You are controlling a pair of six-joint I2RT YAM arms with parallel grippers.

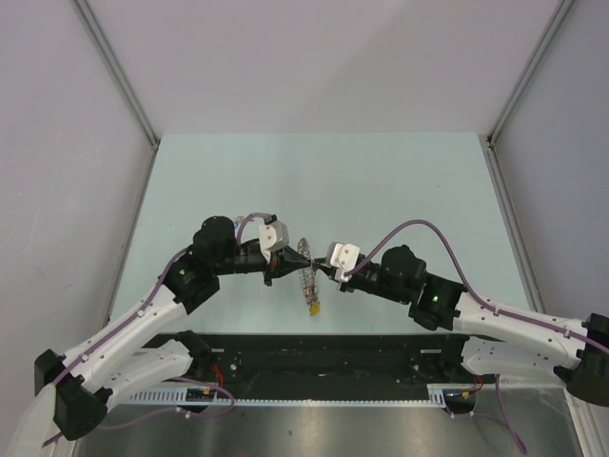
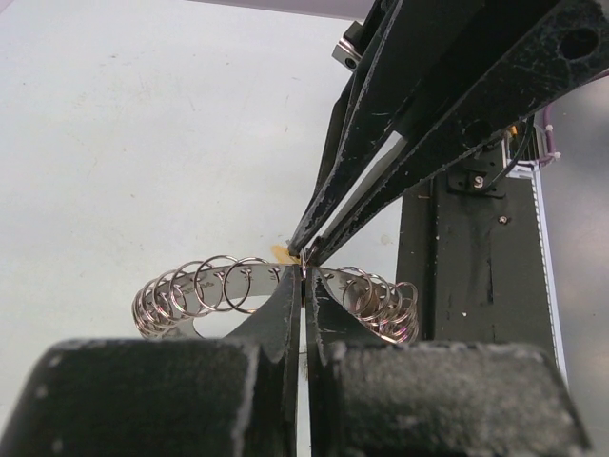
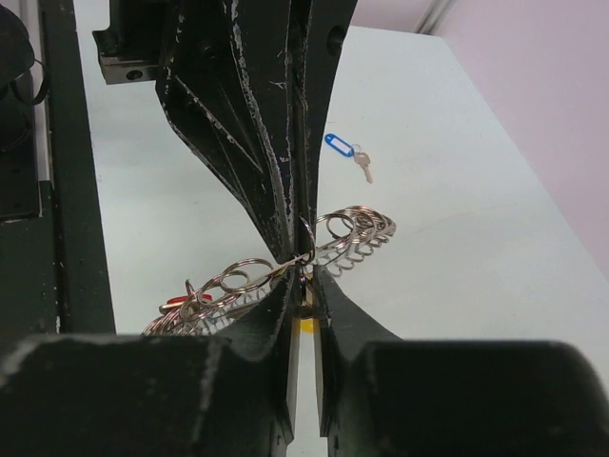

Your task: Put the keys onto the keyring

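Two arms come in from the near edge of the table (image 1: 333,181), the left arm (image 1: 143,324) and the right arm (image 1: 514,319), and they bend toward each other until their tips meet at the keyring (image 2: 224,286). Just on the near side of the keyring we see the yellow-orange key (image 1: 313,307), its tag showing below the ring in the top view. We cannot tell whether it hangs from the keyring or rests on the table. The keyring stands upright and edge-on to the top camera, a grey band fringed with many small wire loops, midway between the two wrists. To its left, the left gripper (image 2: 303,283) has its fingers pressed together on the band, with only a thin slit between them. To its right, the right gripper (image 3: 303,286) has its fingers pinched shut at the same spot on the keyring, nose to nose with the left one and seemingly on one of the small loops. A red tag (image 3: 177,303) shows among the loops in the right wrist view. Beyond the keyring in that view, well apart from it, we see the blue key (image 3: 339,145) lying flat on the table with its metal blade pointing away from the tag.
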